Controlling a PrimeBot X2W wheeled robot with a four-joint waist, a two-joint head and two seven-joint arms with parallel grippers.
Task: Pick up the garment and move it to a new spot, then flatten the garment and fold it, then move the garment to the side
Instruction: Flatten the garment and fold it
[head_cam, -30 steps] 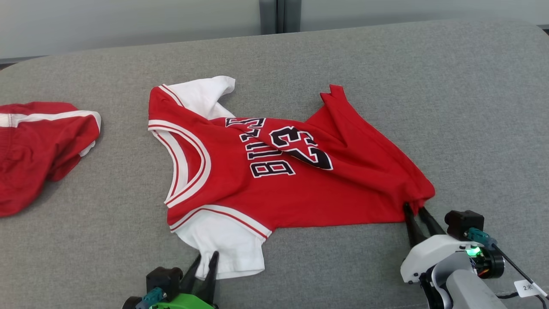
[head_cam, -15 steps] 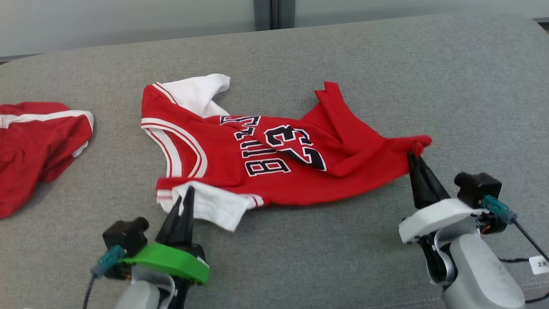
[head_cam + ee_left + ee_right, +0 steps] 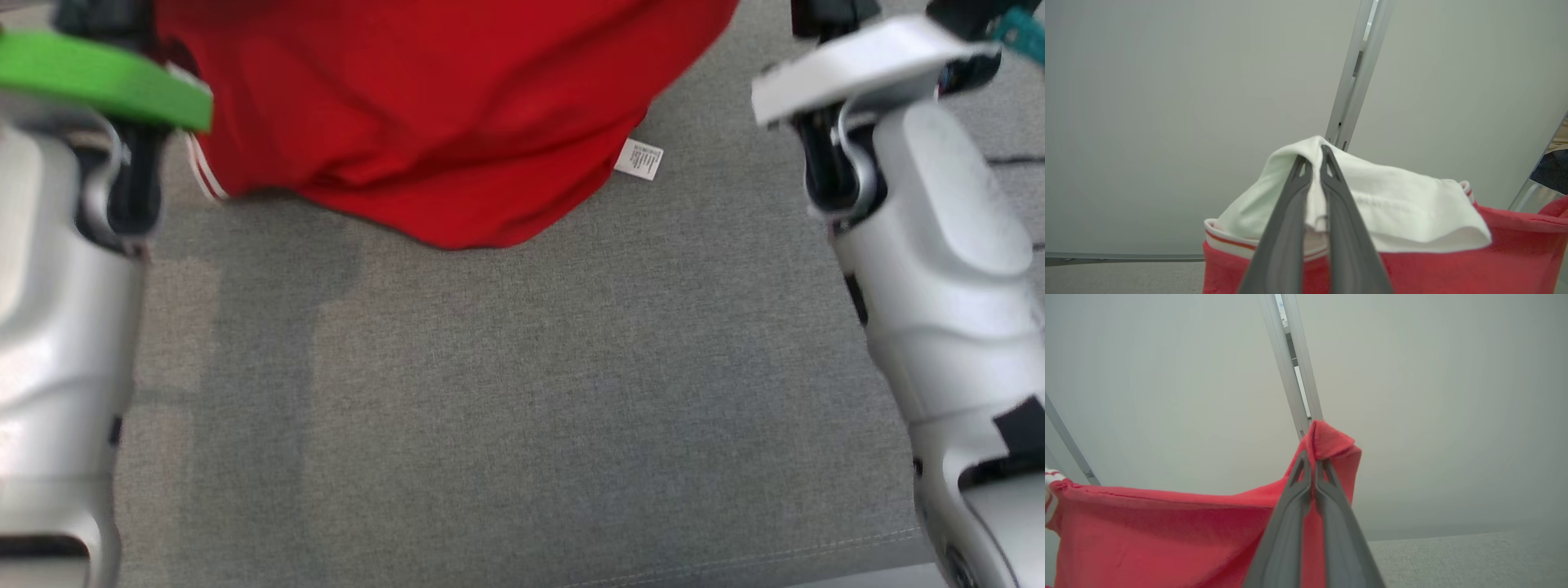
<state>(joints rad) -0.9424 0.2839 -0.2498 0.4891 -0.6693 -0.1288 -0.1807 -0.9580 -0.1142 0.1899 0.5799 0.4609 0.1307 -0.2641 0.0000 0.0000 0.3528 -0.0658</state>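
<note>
Below both grippers: wide grey fabric surface (image 3: 522, 392). Ahead of fingers: pale wall (image 3: 1167, 102), cut by metal post (image 3: 1359, 61). Red garment (image 3: 441, 106) hangs stretched between grippers. Cannot tell if hem touches surface. left gripper (image 3: 1314, 154) pinched tight on white sleeve (image 3: 1404, 212). right gripper (image 3: 1311, 459) pinched tight on red corner. Small white label (image 3: 638, 159) at hem, nearer right gripper.

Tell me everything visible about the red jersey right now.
The red jersey, soft knit with white-and-red trim, hangs sagging between both arms. The left gripper has its jaws shut on the white sleeve, the right gripper on a red corner. A white label shows at its lower edge, over the grey surface.
</note>
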